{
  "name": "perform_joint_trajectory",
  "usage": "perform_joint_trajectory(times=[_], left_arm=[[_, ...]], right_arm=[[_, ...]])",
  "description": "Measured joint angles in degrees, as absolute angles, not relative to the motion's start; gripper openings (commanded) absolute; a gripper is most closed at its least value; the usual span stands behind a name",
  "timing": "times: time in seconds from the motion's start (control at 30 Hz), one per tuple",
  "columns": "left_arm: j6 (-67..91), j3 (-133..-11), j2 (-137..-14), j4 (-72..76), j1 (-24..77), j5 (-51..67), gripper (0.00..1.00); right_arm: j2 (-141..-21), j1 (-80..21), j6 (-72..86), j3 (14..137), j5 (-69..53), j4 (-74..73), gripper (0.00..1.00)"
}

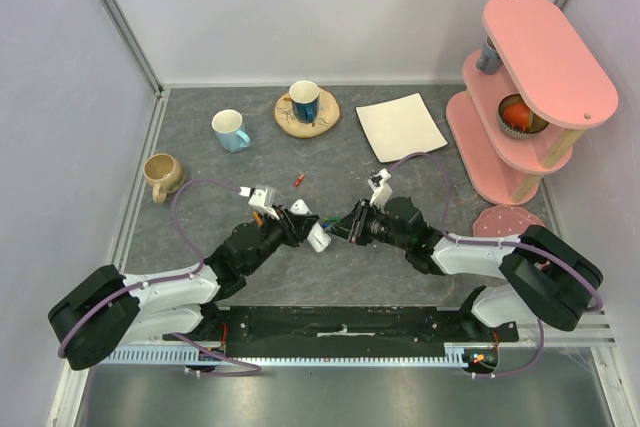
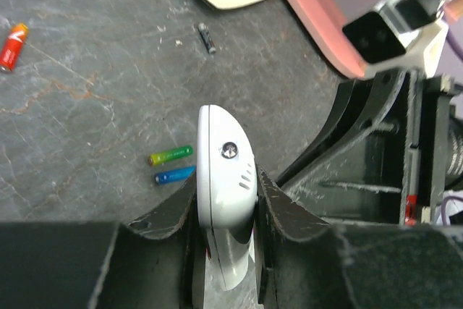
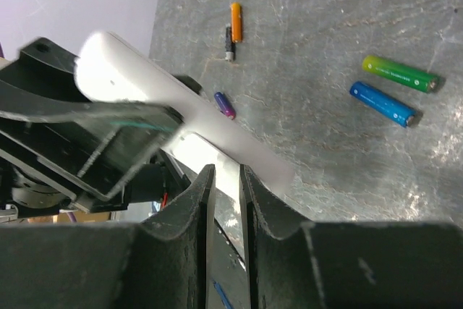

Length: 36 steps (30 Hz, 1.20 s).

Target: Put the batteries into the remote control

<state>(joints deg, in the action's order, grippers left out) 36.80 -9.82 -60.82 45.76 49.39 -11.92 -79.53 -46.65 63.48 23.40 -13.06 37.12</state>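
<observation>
Left gripper (image 2: 226,179) clamps the white remote control (image 2: 226,215) on edge. Green battery (image 2: 171,155) and blue battery (image 2: 174,176) lie on the table (image 2: 87,106) beside it. Right gripper (image 3: 226,171) is narrow; unclear whether it holds anything

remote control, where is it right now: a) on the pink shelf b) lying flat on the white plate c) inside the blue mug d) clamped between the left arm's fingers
d, since the left wrist view shows the white remote control pinched edge-on between the two left fingers.
</observation>
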Motion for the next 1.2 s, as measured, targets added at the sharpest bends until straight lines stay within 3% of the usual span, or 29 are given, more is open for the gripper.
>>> perform_joint_trajectory(times=[0.3,0.4,0.53,0.73,1.03,1.2], left_arm=[[37.65,-9.82,-60.12,41.21,49.65,-9.21,0.02],[37.98,-9.82,-59.79,40.80,49.65,-9.02,0.02],[38.81,-9.82,-59.79,40.40,49.65,-9.19,0.02],[40.75,-9.82,-59.02,38.54,49.65,-9.85,0.02],[46.26,-11.51,-60.05,36.25,48.03,-5.78,0.02],[49.56,-11.60,-61.58,38.41,45.60,-1.04,0.02]], right_arm=[[-79.53,-46.65,63.48,23.40,-13.02,39.92,0.28],[-79.40,-46.65,63.46,23.40,-13.02,39.88,0.34],[-76.53,-46.68,62.33,23.44,-12.62,37.56,0.53],[-67.48,-46.68,52.38,27.46,-10.57,22.92,0.64],[-63.96,-50.24,34.59,38.30,-5.85,-3.38,0.64],[-63.96,-53.34,30.28,39.92,-4.45,-10.24,0.65]])
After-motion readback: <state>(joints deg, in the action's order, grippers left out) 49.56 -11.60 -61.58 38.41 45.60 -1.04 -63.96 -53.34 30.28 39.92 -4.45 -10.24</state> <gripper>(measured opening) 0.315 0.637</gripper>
